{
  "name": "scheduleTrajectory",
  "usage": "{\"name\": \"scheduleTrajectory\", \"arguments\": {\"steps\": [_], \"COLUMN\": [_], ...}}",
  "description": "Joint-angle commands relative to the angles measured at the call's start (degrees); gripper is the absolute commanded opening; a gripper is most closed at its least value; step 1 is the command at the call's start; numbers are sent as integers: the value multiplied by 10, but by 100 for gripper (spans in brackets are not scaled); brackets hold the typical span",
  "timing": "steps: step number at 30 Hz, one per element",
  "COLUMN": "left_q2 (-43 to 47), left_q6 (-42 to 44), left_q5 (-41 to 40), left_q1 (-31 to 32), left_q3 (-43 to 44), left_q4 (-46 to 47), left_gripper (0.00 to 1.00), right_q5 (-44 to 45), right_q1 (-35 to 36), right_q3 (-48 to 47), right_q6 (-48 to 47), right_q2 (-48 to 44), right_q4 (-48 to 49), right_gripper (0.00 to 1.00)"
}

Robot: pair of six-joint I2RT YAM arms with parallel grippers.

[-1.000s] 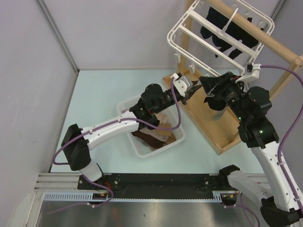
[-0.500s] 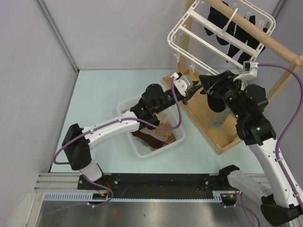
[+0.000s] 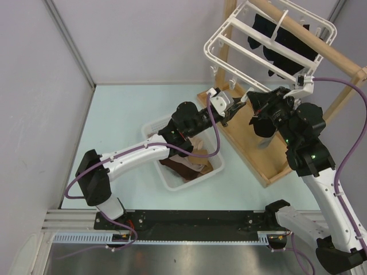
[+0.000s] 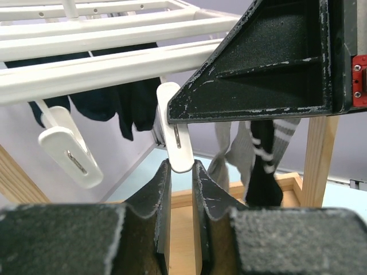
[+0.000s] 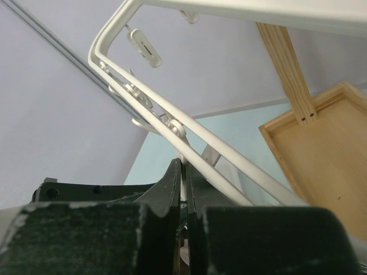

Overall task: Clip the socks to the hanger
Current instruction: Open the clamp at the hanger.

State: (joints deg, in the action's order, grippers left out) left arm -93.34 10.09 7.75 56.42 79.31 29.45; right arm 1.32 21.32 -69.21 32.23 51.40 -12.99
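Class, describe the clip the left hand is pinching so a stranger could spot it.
Start at the white hanger on the wooden rack. Under its bars, pick the small white clip whose lower end sits between the fingers of the left hand. The neighbouring clip hangs free, untouched.

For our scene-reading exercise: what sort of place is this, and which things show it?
Probably a robotics lab cell staged for laundry: two arms bolted at a partitioned table, a clip hanger on a wooden rack, a basket of socks.
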Motion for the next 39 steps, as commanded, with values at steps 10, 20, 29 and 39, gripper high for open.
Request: {"name": "scheduleTrajectory", "arguments": {"steps": [10,20,29,39], "left_q2": [4,-3,-11,-12], "left_q6": [42,20,15,6], "left_q5": [-10,-44,-76,-72], "left_q1": [14,14,14,14], "left_q3": [-8,15,42,52], "left_q4": [33,35,16,9], "left_gripper": [56,56,54,32], "right_q5": [6,8,15,21], "right_q1": [7,13,17,26], "right_q3": [-5,-5,-5,-5], "right_q6": [-15,-24,-29,-35], "right_q2": [-6,-6,-9,-8], "right_q4": [35,31,24,22], "right_gripper": [0,0,0,0]}}
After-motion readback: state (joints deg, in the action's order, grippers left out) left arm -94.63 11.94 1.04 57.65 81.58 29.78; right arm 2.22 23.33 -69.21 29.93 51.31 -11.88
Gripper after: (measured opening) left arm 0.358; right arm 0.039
